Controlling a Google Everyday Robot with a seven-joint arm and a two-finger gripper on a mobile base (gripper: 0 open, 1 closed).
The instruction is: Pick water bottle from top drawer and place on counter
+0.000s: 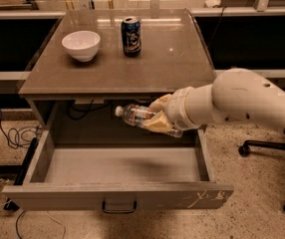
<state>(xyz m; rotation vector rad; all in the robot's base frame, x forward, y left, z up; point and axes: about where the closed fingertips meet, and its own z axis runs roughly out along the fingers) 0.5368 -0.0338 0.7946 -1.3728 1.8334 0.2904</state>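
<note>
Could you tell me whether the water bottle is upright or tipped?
Tipped: the water bottle lies nearly horizontal, cap pointing left, clamped in the gripper above the open top drawer.
</note>
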